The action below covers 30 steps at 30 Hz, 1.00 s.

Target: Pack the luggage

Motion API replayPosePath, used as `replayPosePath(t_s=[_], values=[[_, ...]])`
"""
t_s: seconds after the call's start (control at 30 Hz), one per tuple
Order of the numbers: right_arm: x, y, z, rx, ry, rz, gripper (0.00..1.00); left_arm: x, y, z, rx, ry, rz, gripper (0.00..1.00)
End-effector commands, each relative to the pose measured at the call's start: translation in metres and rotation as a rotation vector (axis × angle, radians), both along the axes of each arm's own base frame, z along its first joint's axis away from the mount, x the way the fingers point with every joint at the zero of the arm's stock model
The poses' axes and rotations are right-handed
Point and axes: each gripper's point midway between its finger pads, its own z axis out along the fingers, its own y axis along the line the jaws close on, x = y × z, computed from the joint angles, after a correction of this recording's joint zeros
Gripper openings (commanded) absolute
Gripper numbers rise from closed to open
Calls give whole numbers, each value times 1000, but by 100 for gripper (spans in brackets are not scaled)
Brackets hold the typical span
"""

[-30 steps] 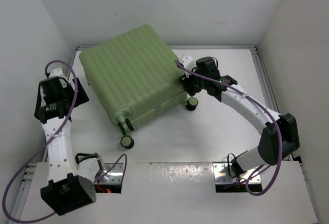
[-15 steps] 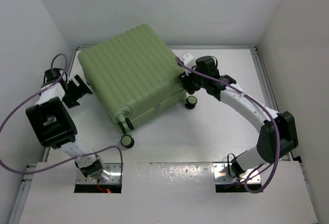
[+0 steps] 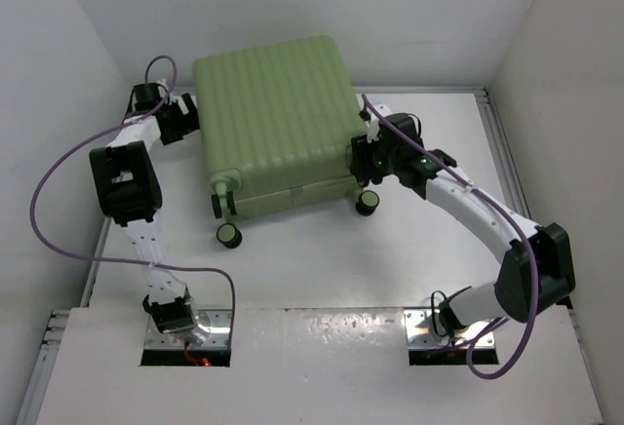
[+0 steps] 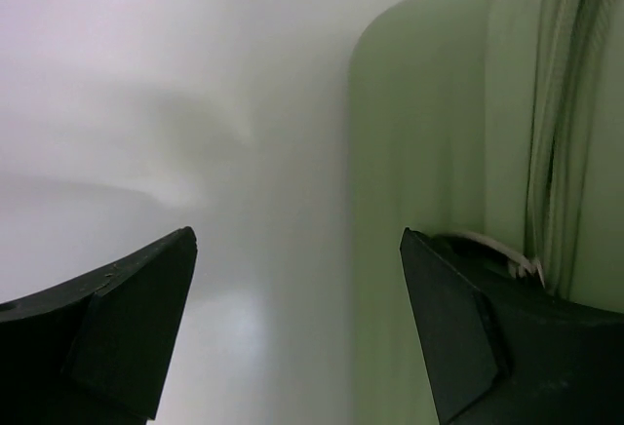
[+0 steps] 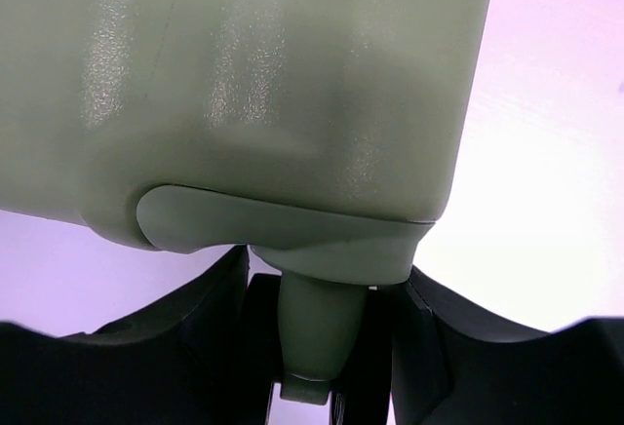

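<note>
Top view: the luggage (image 3: 273,113) lies shut and flat at the upper centre of the desk (image 3: 322,269), wheels toward the bottom of the frame, with the left claw (image 3: 188,121) at its left edge and the right claw (image 3: 359,160) at its lower right corner; with the shell closed, packing looks either finished or not begun, the contents hidden. Left wrist view: the left claw (image 4: 297,240) is released, one finger against the luggage (image 4: 429,103), the zip seam (image 4: 556,152) cut off at right. Right wrist view: the right claw (image 5: 322,269) straddles a wheel stem (image 5: 314,337); whether it is clenched cannot be told
</note>
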Motion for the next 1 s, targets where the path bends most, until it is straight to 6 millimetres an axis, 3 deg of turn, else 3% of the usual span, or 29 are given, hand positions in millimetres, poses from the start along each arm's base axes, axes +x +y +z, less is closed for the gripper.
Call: replayPosePath(t_s=[0.0, 0.07, 0.1, 0.13, 0.17, 0.2, 0.23, 0.27, 0.3, 0.37, 0.4, 0.43, 0.47, 0.53, 0.57, 0.63, 0.67, 0.7, 0.73, 0.8, 0.83, 0.87, 0.9, 0.93, 0.97], values=[[-21, -8, -45, -36, 144, -39, 0, 13, -130, 33, -171, -69, -281, 93], [-12, -7, -38, -32, 107, -58, 0, 20, -124, 34, -140, -66, -215, 96], [-9, -7, -39, -39, 103, -59, 0, 21, -122, 43, -134, -85, -196, 98], [1, -4, -30, -27, 64, -61, 0, 20, -108, 46, -108, -92, -144, 99], [7, -9, -27, -43, 43, -76, 0, 16, -103, 74, -81, -140, -123, 99], [12, -10, -30, -48, 40, -82, 0, 9, -91, 77, -50, -148, -96, 99], [24, -10, -17, -39, 1, -102, 0, 5, -79, 90, -18, -178, -70, 99], [28, -10, -18, -40, -4, -105, 0, -1, -70, 103, 26, -198, -33, 99], [34, -12, -17, -47, -11, -114, 0, -17, -63, 127, 67, -238, -26, 99], [48, -12, -5, -36, -50, -131, 2, -36, -51, 145, 141, -240, 19, 99], [55, -14, -3, -44, -64, -138, 6, -47, -51, 152, 159, -240, 6, 99], [57, -16, -2, -47, -65, -147, 13, -71, -47, 163, 188, -244, 9, 99], [61, -14, 6, -38, -86, -152, 35, -83, -46, 168, 204, -257, 13, 99], [63, -19, 14, -46, -107, -168, 52, -119, -45, 184, 240, -287, 2, 99], [62, -21, 15, -45, -109, -173, 59, -130, -47, 189, 241, -291, 3, 99], [57, -27, 31, -25, -139, -187, 64, -154, -54, 189, 234, -266, -24, 99], [50, -30, 24, -27, -122, -190, 67, -164, -59, 187, 230, -253, -35, 99], [44, -31, 38, -5, -153, -188, 71, -176, -64, 196, 232, -274, -42, 99], [35, -30, 46, 35, -172, -177, 72, -185, -69, 194, 227, -248, -57, 99], [20, -24, 62, 111, -222, -134, 74, -198, -90, 197, 220, -253, -112, 99], [4, -29, 81, 158, -275, -130, 74, -203, -96, 192, 216, -238, -132, 99], [-2, -27, 83, 187, -286, -117, 71, -208, -103, 187, 211, -214, -152, 99], [-10, -28, 64, 216, -277, -121, 67, -213, -114, 188, 207, -213, -188, 99], [-24, -12, 67, 275, -274, -44, 64, -216, -119, 185, 201, -198, -194, 99], [-36, -8, 84, 331, -326, -20, 62, -222, -124, 179, 189, -166, -199, 99]])
